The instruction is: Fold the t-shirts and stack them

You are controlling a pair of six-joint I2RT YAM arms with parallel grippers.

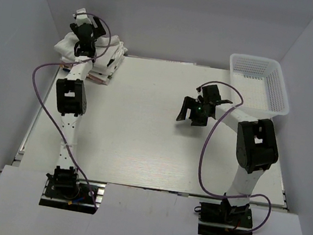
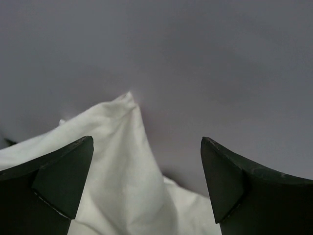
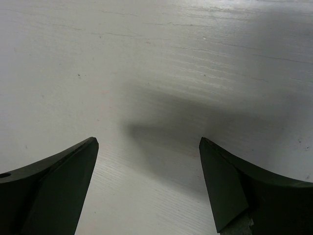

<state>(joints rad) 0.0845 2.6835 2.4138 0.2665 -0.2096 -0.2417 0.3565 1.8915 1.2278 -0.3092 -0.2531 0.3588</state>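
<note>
White wood-grain counter (image 1: pixel 140 145) everywhere; our left fingers (image 2: pixel 58 176) are spread wide, gripping nothing, right above the rumpled pile of whitish cloth t-shirts (image 1: pixel 114 53) at its far-left corner. Our right fingers (image 3: pixel 54 186) gape too, hovering mid-counter.

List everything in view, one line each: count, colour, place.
t-shirts: one heap, number unclear, whitish, far left corner of the table
basket: one, white mesh, far right corner
table: one, white, beneath everything
cables: two, purple, one looping along each arm
left arm: one, white and black, reaching to the heap
right arm: one, white and black, right of centre
left gripper: one, black, open, above the t-shirts
right gripper: one, black, open, above the table
</note>
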